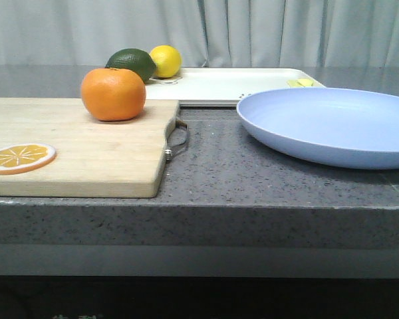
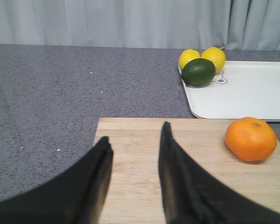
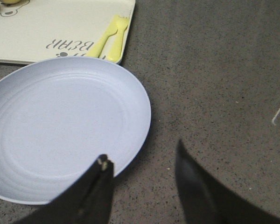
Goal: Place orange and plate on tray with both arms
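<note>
The orange [image 1: 113,94] sits on the wooden cutting board [image 1: 86,153] at the left; it also shows in the left wrist view [image 2: 250,139]. The pale blue plate [image 1: 332,125] lies on the counter at the right, and shows in the right wrist view [image 3: 60,126]. The cream-white tray [image 1: 233,84] lies behind both, also in the wrist views [image 2: 242,91] [image 3: 60,28]. My left gripper [image 2: 134,135] is open and empty above the board, apart from the orange. My right gripper [image 3: 142,156] is open, one finger over the plate's rim, the other over the counter. Neither gripper shows in the front view.
A flat orange slice disc [image 1: 20,157] lies on the board's near left. A dark green avocado [image 1: 133,63] and a yellow lemon [image 1: 166,60] sit at the tray's far left end; two lemons [image 2: 201,58] show in the left wrist view. The counter's front edge [image 1: 199,203] is close.
</note>
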